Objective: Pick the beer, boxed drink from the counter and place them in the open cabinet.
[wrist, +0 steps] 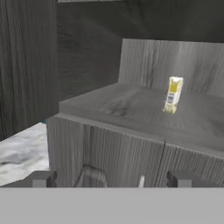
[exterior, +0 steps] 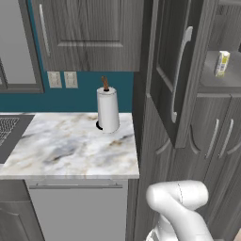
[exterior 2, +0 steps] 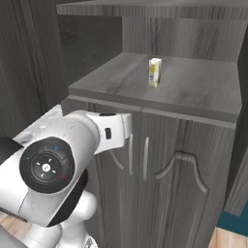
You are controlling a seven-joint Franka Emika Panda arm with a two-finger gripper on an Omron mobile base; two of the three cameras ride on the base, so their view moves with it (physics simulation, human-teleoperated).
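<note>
The boxed drink [exterior: 221,63] [exterior 2: 154,72] [wrist: 173,95], a small pale yellow-and-white carton, stands upright on the shelf of the open cabinet [exterior: 217,84] [exterior 2: 193,94] [wrist: 127,105], apart from anything else. My gripper [wrist: 111,180] is open with nothing between its fingertips [wrist: 41,179]. It hangs in front of and slightly below the shelf edge, well short of the carton. The cabinet door [exterior: 172,70] with its long curved silver handle swings out to the left. The beer is out of view.
A paper-towel roll [exterior: 108,110] stands on a marble worktop [exterior: 70,146] left of the tall unit. Below the shelf are closed dark grey doors [exterior 2: 160,164] with curved handles. The open door juts into the space before the worktop.
</note>
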